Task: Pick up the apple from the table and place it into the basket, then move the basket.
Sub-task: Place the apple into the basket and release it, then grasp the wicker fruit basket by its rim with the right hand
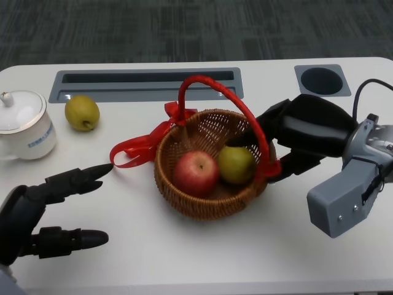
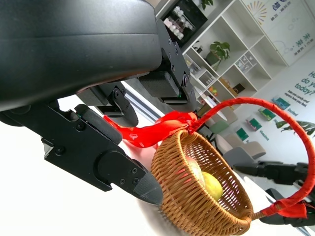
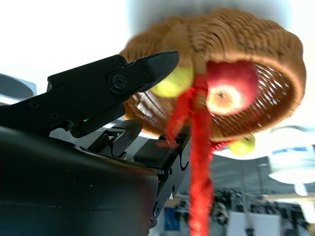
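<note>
The red apple (image 1: 195, 173) lies inside the wicker basket (image 1: 184, 200), next to a green pear (image 1: 236, 165). The basket stands mid-table, with a red handle (image 1: 215, 86) and a red ribbon (image 1: 135, 150). My right hand (image 1: 301, 132) is at the basket's right side. Its fingers (image 1: 245, 139) reach over the rim and another comes from below, still open around the basket where the handle meets it. The right wrist view, blurred, shows the apple (image 3: 229, 91) in the basket (image 3: 256, 44) just past my right hand (image 3: 88, 147). My left hand (image 1: 55, 209) rests low left, fingers apart, holding nothing, well clear of the basket (image 2: 197, 196).
A second green pear (image 1: 81, 112) lies on the table at the back left. Beside it, near the left edge, stands a white lidded cup (image 1: 21, 126). A long grey slot (image 1: 147, 83) and a round hole (image 1: 322, 80) are set into the table behind the basket.
</note>
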You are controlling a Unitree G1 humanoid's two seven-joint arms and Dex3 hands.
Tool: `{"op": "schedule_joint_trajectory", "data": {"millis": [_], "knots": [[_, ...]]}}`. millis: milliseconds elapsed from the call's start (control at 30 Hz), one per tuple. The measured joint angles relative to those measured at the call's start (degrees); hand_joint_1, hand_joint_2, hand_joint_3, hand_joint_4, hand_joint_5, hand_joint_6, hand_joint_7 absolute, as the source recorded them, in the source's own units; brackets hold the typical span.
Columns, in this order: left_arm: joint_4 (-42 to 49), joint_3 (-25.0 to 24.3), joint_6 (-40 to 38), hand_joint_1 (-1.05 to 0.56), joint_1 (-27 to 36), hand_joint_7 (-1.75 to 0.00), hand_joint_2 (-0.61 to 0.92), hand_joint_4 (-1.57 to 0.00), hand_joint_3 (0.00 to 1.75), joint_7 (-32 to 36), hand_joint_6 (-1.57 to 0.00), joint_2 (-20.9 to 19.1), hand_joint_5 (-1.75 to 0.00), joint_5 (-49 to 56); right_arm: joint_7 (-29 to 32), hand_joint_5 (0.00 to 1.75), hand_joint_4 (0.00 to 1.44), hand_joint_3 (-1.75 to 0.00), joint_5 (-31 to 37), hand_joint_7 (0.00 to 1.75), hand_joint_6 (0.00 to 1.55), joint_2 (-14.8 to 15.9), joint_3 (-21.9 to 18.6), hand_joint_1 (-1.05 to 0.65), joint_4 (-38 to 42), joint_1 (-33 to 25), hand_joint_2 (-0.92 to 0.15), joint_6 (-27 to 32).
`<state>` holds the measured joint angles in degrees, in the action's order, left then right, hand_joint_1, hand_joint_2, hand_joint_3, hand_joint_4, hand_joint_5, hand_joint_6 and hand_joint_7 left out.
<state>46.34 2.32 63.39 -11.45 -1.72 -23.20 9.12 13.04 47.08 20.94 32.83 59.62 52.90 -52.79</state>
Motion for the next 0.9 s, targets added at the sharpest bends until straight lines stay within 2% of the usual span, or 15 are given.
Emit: {"op": "schedule_joint_trajectory", "data": {"millis": [167,467,600,767,900], "knots": [[0.63,-0.05,0.04,-0.53,-0.05,-0.01,0.68,-0.89,0.0,0.0,-0.69,0.32,-0.01,0.06,-0.23,0.0,0.71,0.0,0.01,0.01,0.65,1.38,0.0,-0.65,-4.08,-0.19,-0.84,-0.67],[0.77,-0.17,0.07,-0.52,-0.31,-0.01,0.65,-0.92,0.0,0.03,-0.71,0.78,-0.02,0.92,1.65,0.01,0.74,0.0,0.62,0.0,0.67,3.34,-0.06,-0.64,-6.29,-1.28,-0.83,-3.05],[0.67,-0.33,0.08,-0.52,-0.33,-0.01,0.66,-0.91,0.0,0.05,-0.72,0.79,-0.01,1.67,0.08,0.0,0.72,-0.01,1.01,0.0,0.67,2.87,1.21,-0.65,-4.82,-1.24,-0.86,-3.77],[-0.21,-0.81,0.71,-0.49,-0.15,-0.01,0.66,-0.92,0.0,0.07,-0.74,0.87,-0.01,1.86,-0.5,0.01,0.74,0.0,2.76,0.01,0.69,1.02,3.77,-0.66,-1.7,-1.16,-0.78,-3.63],[-0.81,-1.68,0.98,-0.47,0.56,-0.01,0.65,-0.92,0.0,0.13,-0.74,0.96,-0.01,2.11,1.4,0.01,0.76,-0.01,5.01,0.0,0.69,-0.06,5.91,-0.69,0.78,-0.38,-0.79,-2.9]]}}
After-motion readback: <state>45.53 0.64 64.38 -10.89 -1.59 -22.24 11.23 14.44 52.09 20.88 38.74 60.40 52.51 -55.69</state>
